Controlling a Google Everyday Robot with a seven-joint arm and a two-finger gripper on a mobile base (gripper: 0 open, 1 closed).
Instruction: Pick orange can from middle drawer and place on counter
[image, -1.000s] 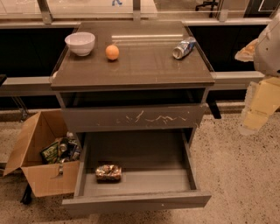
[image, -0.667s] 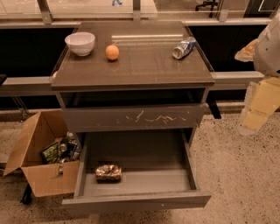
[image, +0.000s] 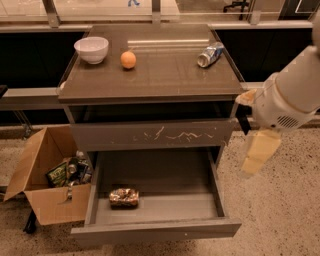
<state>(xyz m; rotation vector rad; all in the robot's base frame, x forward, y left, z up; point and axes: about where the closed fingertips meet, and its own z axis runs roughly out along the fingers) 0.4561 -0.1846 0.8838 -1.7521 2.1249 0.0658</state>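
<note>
The orange can (image: 124, 197) lies on its side on the grey floor of the middle drawer (image: 200, 200), near its front left. The drawer is pulled out wide. The counter (image: 165, 75) is the glossy dark top of the cabinet above. My gripper (image: 257, 152) hangs from the white arm (image: 290, 95) to the right of the cabinet, level with the scratched drawer front (image: 150, 136). It is well apart from the can and holds nothing that I can see.
On the counter stand a white bowl (image: 91, 49), a round orange fruit (image: 128, 59) and a silver-and-blue can (image: 210, 54) lying on its side. An open cardboard box (image: 42, 170) with packets sits on the floor left of the drawer. Speckled floor lies to the right.
The arm and gripper have moved left, closer to the cabinet's right side. The can and the drawer have not moved.
</note>
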